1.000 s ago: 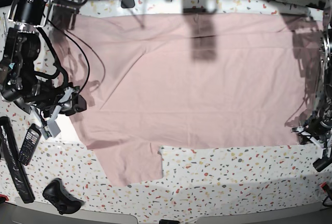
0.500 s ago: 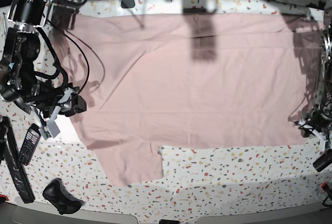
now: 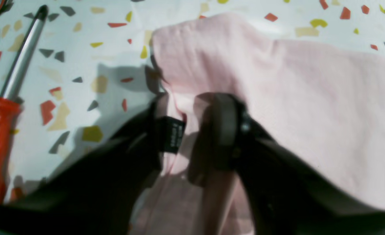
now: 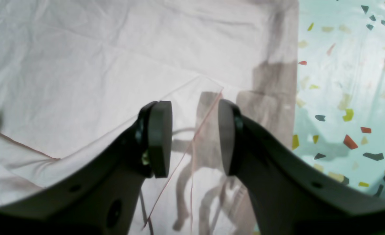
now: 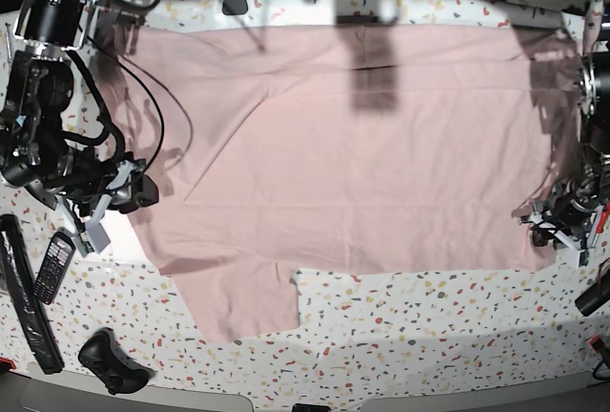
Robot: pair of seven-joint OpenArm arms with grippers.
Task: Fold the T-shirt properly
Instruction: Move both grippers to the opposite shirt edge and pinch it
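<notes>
Tabletop: a white surface (image 5: 429, 321) flecked with coloured chips is seen under everything.
T-shirt: the pale pink T-shirt (image 5: 353, 164) is spread flat, plain side up, across most of the tabletop; one sleeve (image 5: 243, 302) is pointed toward 6 o'clock in the base view.
Left gripper: the left gripper (image 3: 192, 130) is found at the shirt's 3 o'clock edge in the base view; a raised fold of the hem, with a small black label (image 3: 172, 133) on it, lies between the jaws (still open and closing, cloth not yet gripped).
Right gripper: the right gripper (image 4: 194, 137) is held at the shirt's 9 o'clock edge, jaws apart, with nothing between the pads and the cloth lying below.
Clutter: a red-handled screwdriver (image 3: 3, 111) is seen at 9 o'clock of the left gripper; a remote (image 5: 52, 267) and a black controller (image 5: 110, 360) are left near 7 o'clock.
</notes>
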